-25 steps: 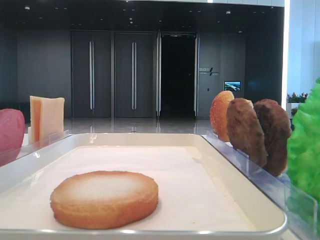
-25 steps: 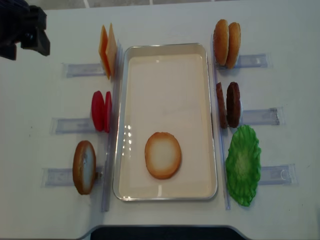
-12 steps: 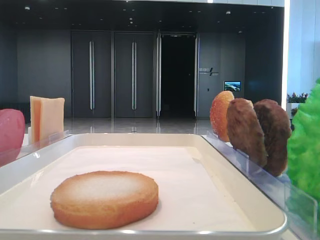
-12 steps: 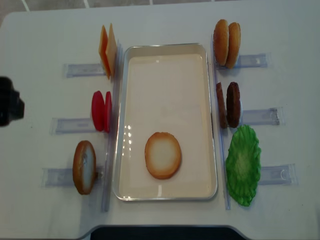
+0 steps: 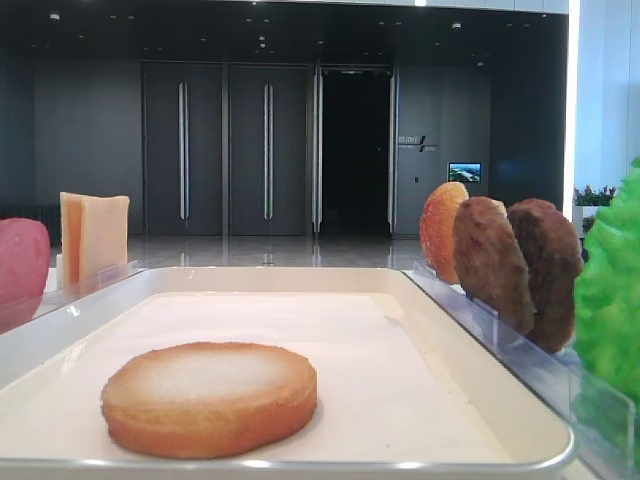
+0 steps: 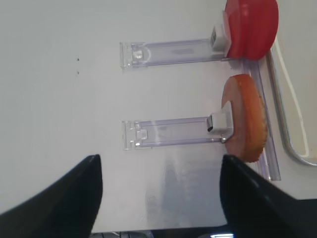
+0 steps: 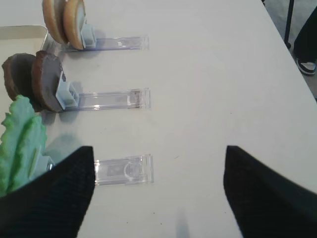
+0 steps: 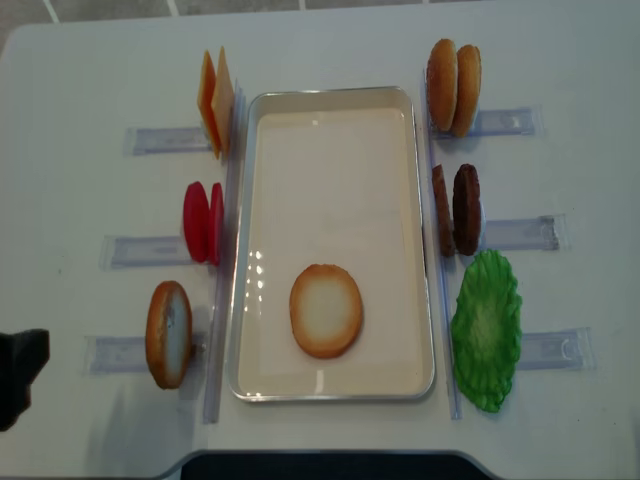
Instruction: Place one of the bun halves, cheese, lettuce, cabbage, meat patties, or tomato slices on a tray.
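Note:
A flat bun half (image 8: 326, 310) with a pale face lies on the white tray (image 8: 330, 93), towards its near end; it also fills the front of the low view (image 5: 210, 396). Cheese (image 8: 216, 100), tomato slices (image 8: 203, 222) and another bun half (image 8: 168, 334) stand in racks left of the tray. Meat patties (image 8: 457, 209) and lettuce (image 8: 487, 328) are on the right. My left gripper (image 6: 158, 198) hangs open over bare table, near the standing bun half (image 6: 245, 119). My right gripper (image 7: 158, 198) is open over bare table right of the lettuce (image 7: 20, 144). Neither holds anything.
Two more bun halves (image 8: 453, 73) stand at the back right. Clear plastic racks (image 8: 160, 140) stick out on both sides of the tray. A dark part of the left arm (image 8: 15, 378) shows at the left edge. The table's front edge (image 8: 320, 458) is close.
The left arm has moved down the left side of the overhead view, from the back left corner to the front left. The bun half on the tray has not moved.

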Robot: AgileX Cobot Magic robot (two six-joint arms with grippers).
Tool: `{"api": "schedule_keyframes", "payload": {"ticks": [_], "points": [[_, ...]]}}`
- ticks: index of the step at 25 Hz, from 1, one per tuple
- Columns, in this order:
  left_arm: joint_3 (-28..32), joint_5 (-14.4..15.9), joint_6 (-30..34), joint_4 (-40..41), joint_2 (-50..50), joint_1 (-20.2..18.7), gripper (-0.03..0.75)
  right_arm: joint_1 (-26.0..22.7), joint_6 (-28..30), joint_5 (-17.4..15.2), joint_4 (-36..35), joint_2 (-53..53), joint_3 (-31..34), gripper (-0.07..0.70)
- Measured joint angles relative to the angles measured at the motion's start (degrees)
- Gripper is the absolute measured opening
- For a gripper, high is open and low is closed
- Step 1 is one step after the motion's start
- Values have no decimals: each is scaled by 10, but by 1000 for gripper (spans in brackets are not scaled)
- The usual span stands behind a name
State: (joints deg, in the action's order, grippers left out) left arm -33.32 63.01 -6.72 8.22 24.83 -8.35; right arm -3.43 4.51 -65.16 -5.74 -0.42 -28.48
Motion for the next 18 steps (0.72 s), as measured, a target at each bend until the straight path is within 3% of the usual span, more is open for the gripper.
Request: {"api": "schedule_keyframes", "payload": {"ticks": [10,18], "points": [[50,-13,11,-3,-178,0,558,0,0,0,0,0,0,540],[62,5,4,-2,-240,0,539,0,0,0,0,0,0,540]]}}
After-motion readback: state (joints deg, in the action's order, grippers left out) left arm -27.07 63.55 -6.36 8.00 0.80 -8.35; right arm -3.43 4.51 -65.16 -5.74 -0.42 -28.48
